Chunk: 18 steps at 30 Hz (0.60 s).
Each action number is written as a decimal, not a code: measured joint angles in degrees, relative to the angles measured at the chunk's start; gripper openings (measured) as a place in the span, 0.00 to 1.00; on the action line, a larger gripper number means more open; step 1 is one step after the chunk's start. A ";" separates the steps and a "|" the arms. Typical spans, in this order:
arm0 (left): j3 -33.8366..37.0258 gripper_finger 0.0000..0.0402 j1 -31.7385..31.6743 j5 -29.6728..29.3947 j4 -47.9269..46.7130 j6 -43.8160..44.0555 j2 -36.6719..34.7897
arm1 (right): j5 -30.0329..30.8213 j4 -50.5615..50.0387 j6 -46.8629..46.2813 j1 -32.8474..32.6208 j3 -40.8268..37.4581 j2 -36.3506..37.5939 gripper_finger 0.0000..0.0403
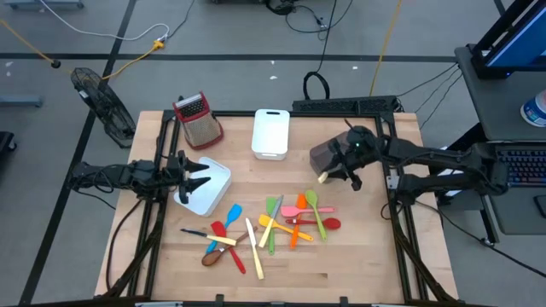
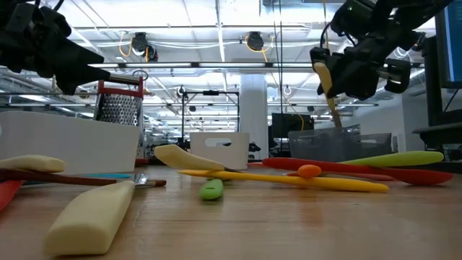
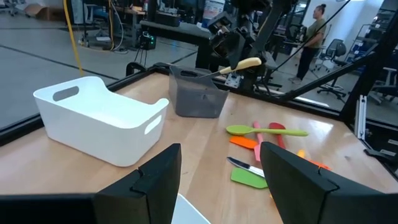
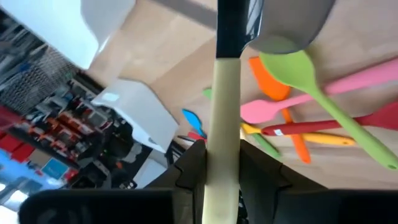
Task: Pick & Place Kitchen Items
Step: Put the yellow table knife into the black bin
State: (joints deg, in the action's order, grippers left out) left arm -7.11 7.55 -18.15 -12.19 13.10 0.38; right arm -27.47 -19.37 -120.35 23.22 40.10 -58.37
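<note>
Several small coloured utensils lie in a loose pile on the wooden table's near middle. Among them are a green spoon, a red one and a blue one. My right gripper is shut on a knife with a cream handle, held above a grey bin. My left gripper is open and empty over a white bin at the table's left. My right gripper pinches the knife's cream handle between its two fingers, which lie across it. The metal blade runs on past the fingertips and slants down toward the grey bin. The knife is lifted clear of the table.
A second white bin stands at the far middle. A metal box grater with a red handle stands at the far left. Bare wood shows at the table's near edge and near right. A person stands in the room beyond.
</note>
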 joint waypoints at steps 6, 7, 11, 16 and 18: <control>0.00 0.56 0.00 0.00 0.02 -1.44 -0.02 | -2.89 -4.25 -0.55 3.59 0.00 0.00 0.17; 0.00 0.56 0.00 0.00 0.00 -1.44 0.00 | -3.22 -4.93 -0.47 4.19 0.00 0.00 0.17; 0.00 0.56 -0.02 0.00 0.00 -1.44 0.00 | -4.16 -6.99 -0.46 6.24 0.00 -0.02 0.17; 0.00 0.56 0.00 0.00 0.01 -1.44 -0.01 | -4.14 -7.20 -0.40 8.16 -0.32 -0.02 0.17; 0.00 0.56 -0.02 0.00 0.00 -1.45 0.00 | -3.96 -6.53 -0.10 8.72 -1.69 0.00 0.17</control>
State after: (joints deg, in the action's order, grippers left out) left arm -7.11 7.54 -18.15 -12.19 11.65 0.38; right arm -31.43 -25.90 -120.45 31.94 38.41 -58.37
